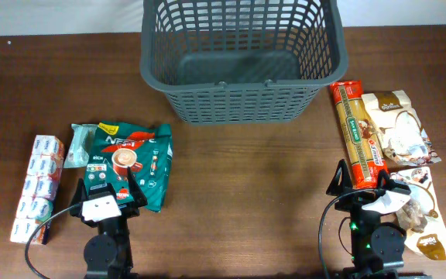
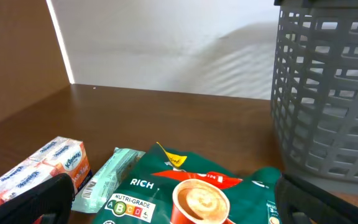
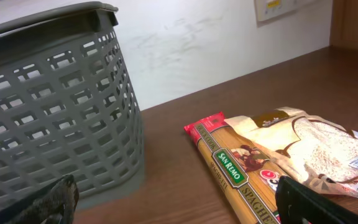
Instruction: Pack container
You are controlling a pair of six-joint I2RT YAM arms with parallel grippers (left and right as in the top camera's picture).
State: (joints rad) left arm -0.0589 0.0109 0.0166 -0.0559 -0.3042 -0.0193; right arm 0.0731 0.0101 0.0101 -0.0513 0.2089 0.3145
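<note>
The container (image 1: pixel 238 105), a large dark grey slotted basket, stands at the table's far middle with nothing showing inside. It fills the right of the left wrist view (image 2: pixel 328 93) and the left of the right wrist view (image 3: pixel 48 106). My left gripper (image 1: pixel 107 180) is open at the near left, its jaws spread well above a green coffee bag (image 2: pixel 197 193) without gripping it. Near right, my right gripper (image 1: pixel 361 177) is open too, with the near end of the spaghetti pack (image 3: pixel 241 174) showing between its fingers.
Beside the green bag (image 1: pixel 126 159) lie a pale green packet (image 1: pixel 78 145) and a white-and-orange multipack (image 1: pixel 37 186). Right of the spaghetti (image 1: pixel 357 136) lies a beige pouch (image 1: pixel 397 128), with a white pouch (image 1: pixel 424 213) nearer the front edge. A wall rises behind the table.
</note>
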